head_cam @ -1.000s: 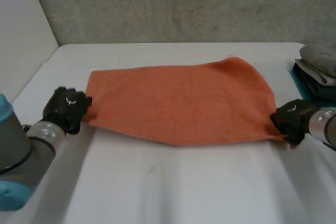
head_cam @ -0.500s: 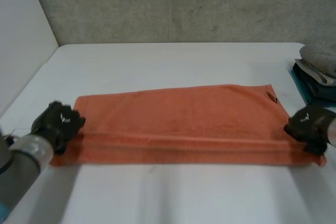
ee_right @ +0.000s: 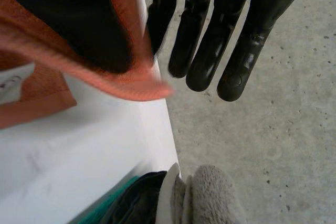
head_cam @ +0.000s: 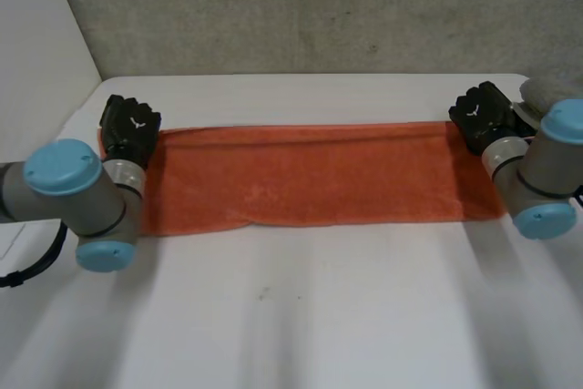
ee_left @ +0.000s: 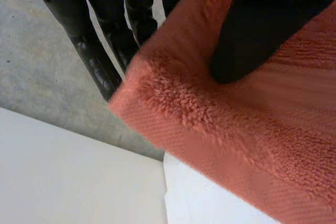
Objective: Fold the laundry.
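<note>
Step in hand, as judged: the first, lengthwise fold. The orange terry towel [head_cam: 301, 175] lies on the white table [head_cam: 301, 316] as a long doubled band stretched between the two hands, its corners at their fingertips. The left hand [head_cam: 129, 127] grasps one far corner: in its wrist view the thumb [ee_left: 262, 30] presses down on the pile while the straight fingers [ee_left: 100, 61] run beneath and beyond the corner. The right hand [head_cam: 480, 114] pinches the opposite far corner likewise, with cloth draped between thumb and straight fingers. Both arms are reached forward, wrists beside the towel's short ends. A grey fleecy cloth [ee_right: 210, 195] sits just beyond the right hand. The next move probably calls for letting both corners go squarely on the layer below, then regrasping one short end for the crosswise fold.
</note>
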`<move>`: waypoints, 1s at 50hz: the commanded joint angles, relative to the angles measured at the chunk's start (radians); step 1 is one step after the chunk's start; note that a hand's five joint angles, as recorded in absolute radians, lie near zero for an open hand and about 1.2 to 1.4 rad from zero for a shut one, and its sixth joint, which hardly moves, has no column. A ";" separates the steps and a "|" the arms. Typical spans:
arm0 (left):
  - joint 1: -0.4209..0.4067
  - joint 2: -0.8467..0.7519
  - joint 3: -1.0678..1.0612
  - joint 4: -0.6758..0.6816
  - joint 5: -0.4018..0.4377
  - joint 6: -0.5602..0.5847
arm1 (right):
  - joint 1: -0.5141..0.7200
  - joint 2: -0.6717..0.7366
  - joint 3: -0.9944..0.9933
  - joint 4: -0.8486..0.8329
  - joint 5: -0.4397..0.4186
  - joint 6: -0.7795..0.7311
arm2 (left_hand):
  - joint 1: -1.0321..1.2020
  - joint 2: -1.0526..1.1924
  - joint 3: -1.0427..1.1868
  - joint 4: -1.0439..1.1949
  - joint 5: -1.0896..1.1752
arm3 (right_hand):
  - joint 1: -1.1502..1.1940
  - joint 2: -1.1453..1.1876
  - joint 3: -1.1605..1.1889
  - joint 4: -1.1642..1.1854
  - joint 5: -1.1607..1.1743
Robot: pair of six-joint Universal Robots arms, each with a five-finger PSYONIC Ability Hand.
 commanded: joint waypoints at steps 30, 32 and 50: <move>-0.031 0.400 -0.423 0.012 0.010 -0.370 | -0.172 -0.383 0.339 0.509 -0.143 0.570 | -0.657 -0.703 -0.724 -0.724 -0.706 | -0.523 -0.686 -0.690 -0.694 -0.698; -0.031 0.395 -0.426 0.014 0.010 -0.370 | -0.174 -0.352 0.336 0.498 -0.143 0.567 | -0.657 -0.703 -0.724 -0.724 -0.706 | -0.517 -0.680 -0.684 -0.688 -0.692; -0.032 0.395 -0.442 0.014 0.010 -0.370 | -0.232 -0.213 0.317 0.271 -0.026 0.389 | -0.657 -0.703 -0.724 -0.724 -0.706 | 0.557 0.393 0.389 0.386 0.381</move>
